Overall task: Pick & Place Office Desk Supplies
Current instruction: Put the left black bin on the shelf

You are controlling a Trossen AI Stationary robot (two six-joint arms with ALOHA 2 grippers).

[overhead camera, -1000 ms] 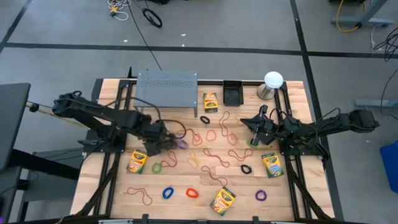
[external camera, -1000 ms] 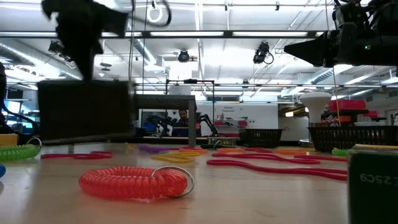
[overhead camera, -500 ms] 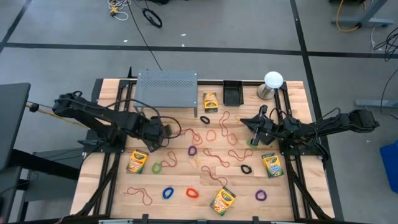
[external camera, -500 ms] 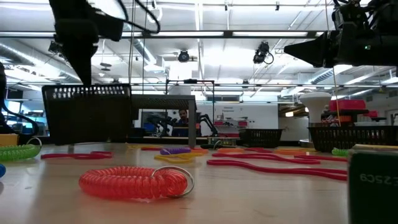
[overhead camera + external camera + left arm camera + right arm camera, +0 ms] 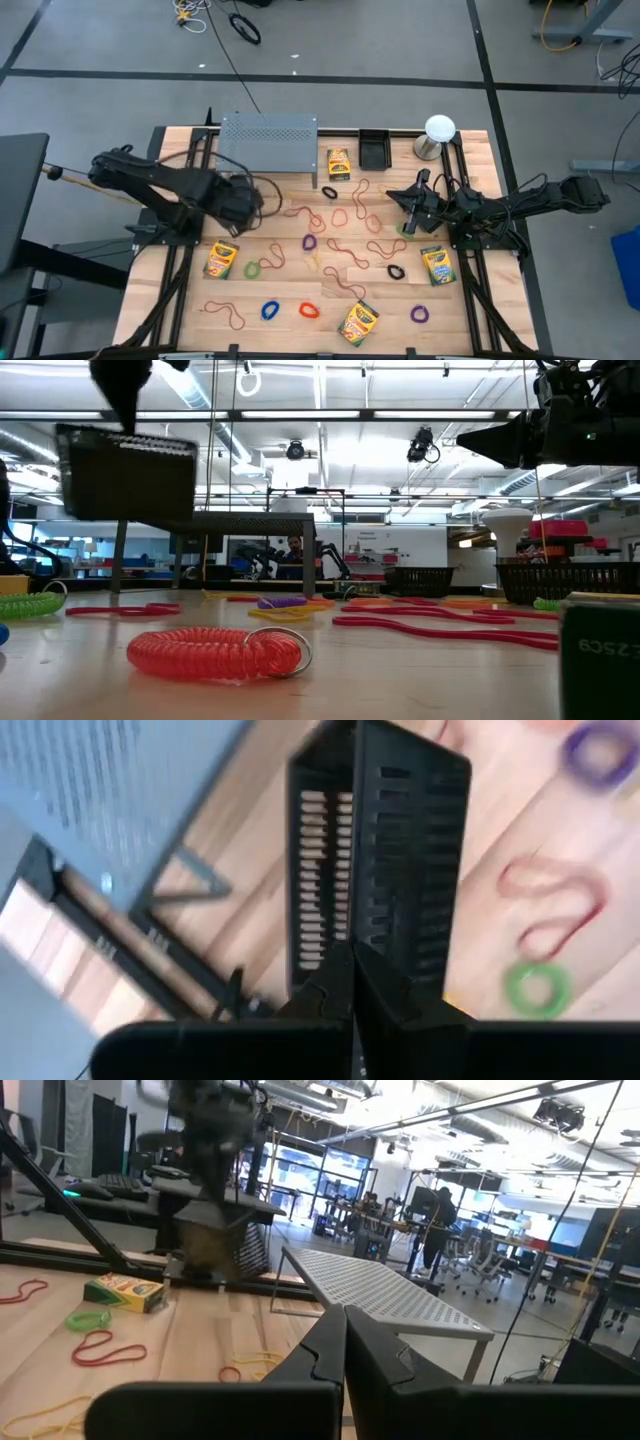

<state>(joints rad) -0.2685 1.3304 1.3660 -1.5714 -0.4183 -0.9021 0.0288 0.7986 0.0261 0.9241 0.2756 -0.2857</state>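
- The big change: the left hand (image 5: pixel 243 203) has hoisted the black mesh basket (image 5: pixel 125 472) higher off the tabletop (image 5: pixel 290 335). A second ago it was already held up, only lower; in the low view it now hangs in the air, tilted.
- It also slid back toward 10 o'clock, closer to the grey perforated stand (image 5: pixel 268 145). The purple band (image 5: pixel 309 242) lies just left of centre.
- My read: this is the container being repositioned, not a supply getting placed. The sorting itself looks barely started.
- The goods are all loose on the tabletop: bands scattered through the middle and along 6 o'clock, crayon boxes at 8 (image 5: pixel 221 260), 12 (image 5: pixel 339 162), 4 (image 5: pixel 436 266) and 6 (image 5: pixel 358 321).
- Left arm pose: reaching in from 9 o'clock, hand clamped tight on the basket's rim, with the basket dangling below it in the wrist view.
- The right hand (image 5: pixel 412 203) waits at 3 o'clock, raised, pointing toward centre, pinched closed on nothing.
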